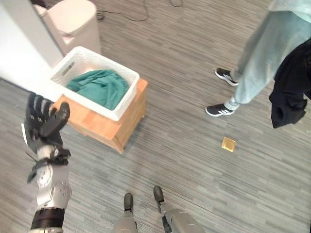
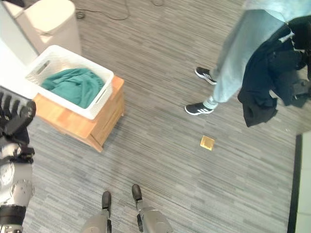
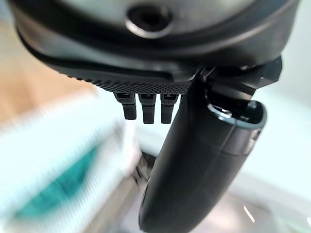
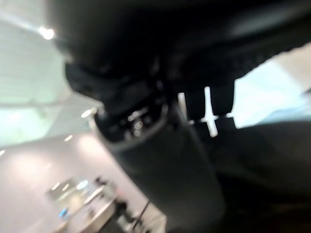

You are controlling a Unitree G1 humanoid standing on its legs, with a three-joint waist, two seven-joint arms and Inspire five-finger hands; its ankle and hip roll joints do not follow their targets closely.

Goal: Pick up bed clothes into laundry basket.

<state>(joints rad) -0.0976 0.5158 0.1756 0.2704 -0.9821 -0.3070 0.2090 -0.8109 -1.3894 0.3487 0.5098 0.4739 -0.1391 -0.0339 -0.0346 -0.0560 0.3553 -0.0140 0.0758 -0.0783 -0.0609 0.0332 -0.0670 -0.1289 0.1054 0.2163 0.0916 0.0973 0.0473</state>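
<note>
Bed clothes: one dark garment (image 2: 265, 87) hangs bunched at the right, in front of a person's (image 1: 265, 58) light trousers; right eye view shows the right hand (image 2: 296, 87) at its far edge, folds of cloth around it.
Right hand grip: closed on the dark garment; the fingers meet the dark cloth, a dark blurred bulk in the right wrist view.
Laundry basket: one white basket (image 1: 127, 94) with slotted walls, sitting on one low wooden stand (image 1: 109, 128), well apart from the dark garment.
Teal cloth: one piece (image 1: 99, 86) lying inside the basket.
Left hand: (image 1: 43, 124) raised near the stand's corner, fingers loosely spread, holding nothing; left wrist view shows the fingers (image 3: 146, 108) straight.
Floor: grey striped carpet with one small yellow square (image 1: 228, 144).
Bin: one pale lidded bin (image 1: 75, 22) behind the basket.
Writing: none legible.
</note>
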